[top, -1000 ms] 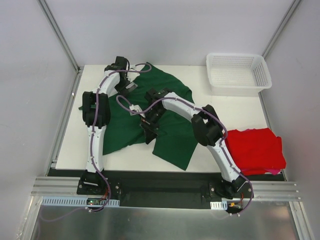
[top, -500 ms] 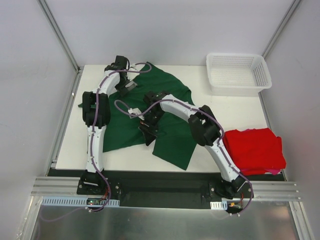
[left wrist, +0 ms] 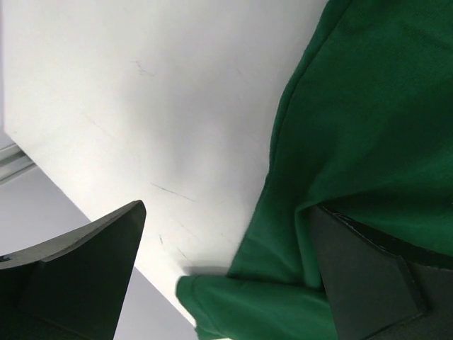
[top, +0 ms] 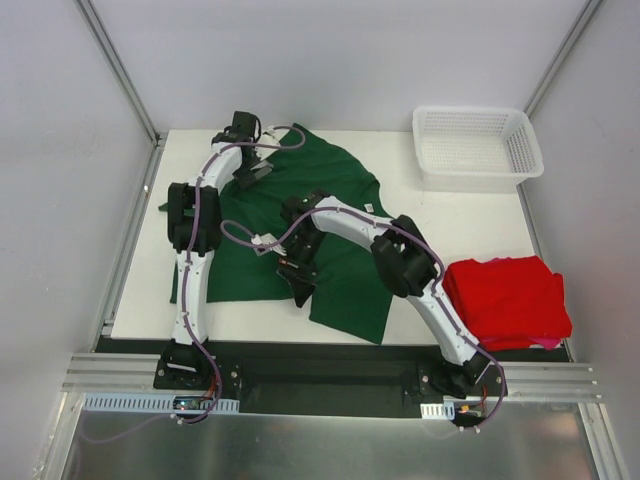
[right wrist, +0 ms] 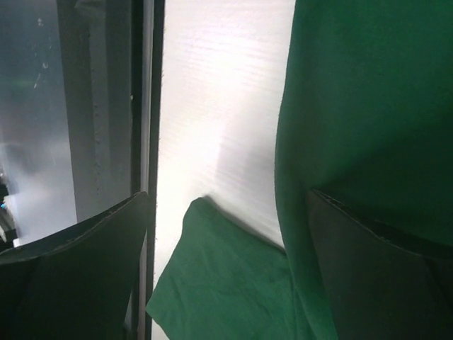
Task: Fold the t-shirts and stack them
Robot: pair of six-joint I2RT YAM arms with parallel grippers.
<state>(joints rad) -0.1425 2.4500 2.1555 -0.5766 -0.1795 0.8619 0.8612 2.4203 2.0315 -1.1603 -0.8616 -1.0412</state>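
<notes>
A dark green t-shirt [top: 340, 185] lies spread and rumpled across the middle of the white table [top: 450, 215]. The bright red t-shirt [top: 510, 300] sits folded at the near right corner. My left gripper [top: 252, 172] is at the green shirt's far left edge. In the left wrist view it [left wrist: 226, 283] stands open, one finger [left wrist: 375, 276] against the green cloth [left wrist: 368, 106] and a hem fold between the jaws. My right gripper [top: 300, 285] is at the shirt's near edge, open [right wrist: 226, 276] over green cloth [right wrist: 368, 92], with a cloth corner between the jaws.
A white mesh basket [top: 478, 148] stands at the far right corner. Grey walls and metal posts enclose the table. A dark rail [right wrist: 145, 106] runs along the table's near edge, close to my right gripper. Bare tabletop [left wrist: 141, 106] lies left of my left gripper.
My right gripper has moved nearer to the green shirt's front edge. The shirt's near left part has spread further left. My left gripper has barely shifted.
</notes>
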